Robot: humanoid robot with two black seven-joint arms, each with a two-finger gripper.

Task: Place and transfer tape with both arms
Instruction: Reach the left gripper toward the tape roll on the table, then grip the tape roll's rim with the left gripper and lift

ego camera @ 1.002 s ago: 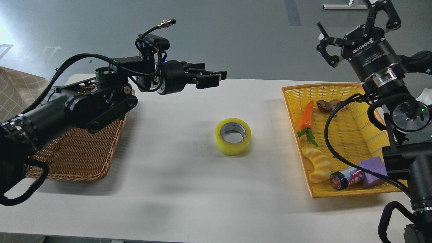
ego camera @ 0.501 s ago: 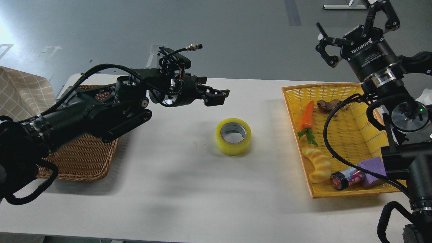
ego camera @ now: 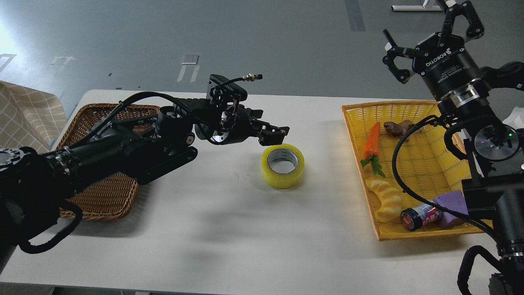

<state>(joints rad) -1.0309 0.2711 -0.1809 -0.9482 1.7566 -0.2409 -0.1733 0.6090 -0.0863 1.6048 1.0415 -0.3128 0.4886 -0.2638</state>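
The yellow tape roll point(ego camera: 283, 165) lies flat on the white table point(ego camera: 229, 229) near its middle, grey-white core facing up. My left gripper point(ego camera: 275, 135) reaches in from the left and hangs just above the roll's far left rim, fingers wide open and empty. My right gripper point(ego camera: 430, 32) is raised high at the upper right, above the yellow basket point(ego camera: 425, 235), its fingers spread open and empty.
A brown wicker basket point(ego camera: 98, 200) sits at the left, partly under my left arm. The yellow basket at the right holds a carrot point(ego camera: 371, 141), a brown toy point(ego camera: 397, 128), a yellow ridged toy point(ego camera: 387, 200), a small can point(ego camera: 419, 217) and a purple block point(ego camera: 450, 207).
My left arm has swung right and down, bringing its gripper from higher above the table to just over the tape. The right arm has barely moved.
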